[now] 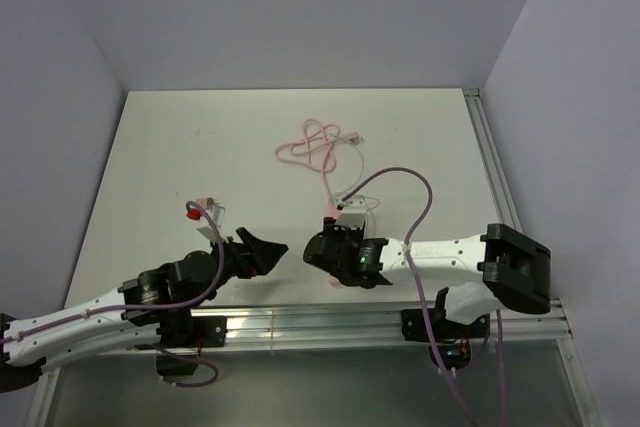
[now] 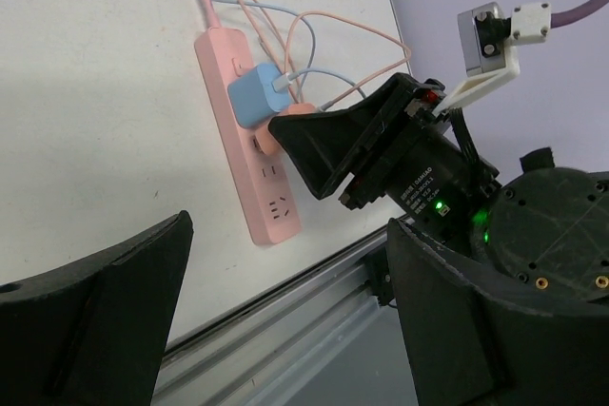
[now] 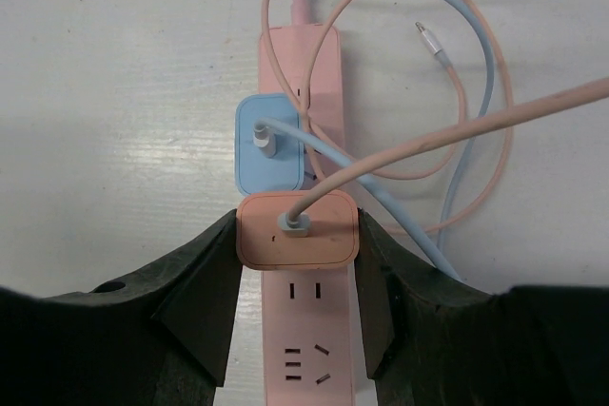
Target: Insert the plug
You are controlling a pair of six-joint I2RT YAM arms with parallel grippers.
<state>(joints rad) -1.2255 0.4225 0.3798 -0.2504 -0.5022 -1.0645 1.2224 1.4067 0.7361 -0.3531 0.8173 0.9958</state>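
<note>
A pink power strip point(image 3: 306, 330) lies on the white table; it also shows in the left wrist view point(image 2: 249, 168). A blue charger plug point(image 3: 269, 144) sits in the strip. My right gripper point(image 3: 297, 231) is shut on an orange-pink charger plug point(image 3: 297, 229), its fingers pressed on both sides, the plug directly over the strip just below the blue one. In the top view the right gripper point(image 1: 333, 237) is over the strip's middle. My left gripper point(image 1: 262, 252) is open and empty, off to the left above the table's front edge.
Pink and blue cables point(image 3: 457, 92) loop over the table behind the strip, with a loose connector tip point(image 3: 430, 42). A tangle of pink cable point(image 1: 315, 142) lies mid-table. An aluminium rail point(image 1: 330, 322) runs along the near edge.
</note>
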